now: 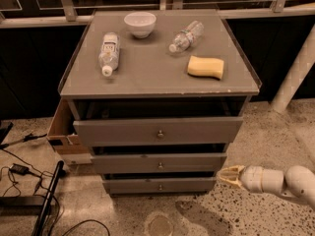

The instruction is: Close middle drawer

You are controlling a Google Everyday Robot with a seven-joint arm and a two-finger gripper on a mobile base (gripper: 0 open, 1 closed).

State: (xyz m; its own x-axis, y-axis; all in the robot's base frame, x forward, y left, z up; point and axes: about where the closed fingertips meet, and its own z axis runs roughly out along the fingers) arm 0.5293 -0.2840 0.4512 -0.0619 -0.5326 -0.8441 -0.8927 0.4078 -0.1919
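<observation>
The middle drawer (158, 163) is the second of three grey flat fronts of a cabinet, with a small round knob (160, 165) at its centre. It stands pulled out a little, with a dark gap above it. The top drawer (157, 131) stands further out. The bottom drawer (158, 185) is lowest and narrowest. My gripper (225, 175) is at the lower right, at the end of a white arm, its pale fingertips pointing left. It sits just off the right end of the bottom drawer front, below the middle drawer's right corner.
On the cabinet top (147, 68) lie a white bowl (140, 23), two plastic bottles (109, 52) (185, 36) and a yellow sponge (205, 67). A cardboard box (64, 132) stands at the cabinet's left. Cables and a black bar (47, 200) lie on the floor at left. A white post (295, 73) stands at right.
</observation>
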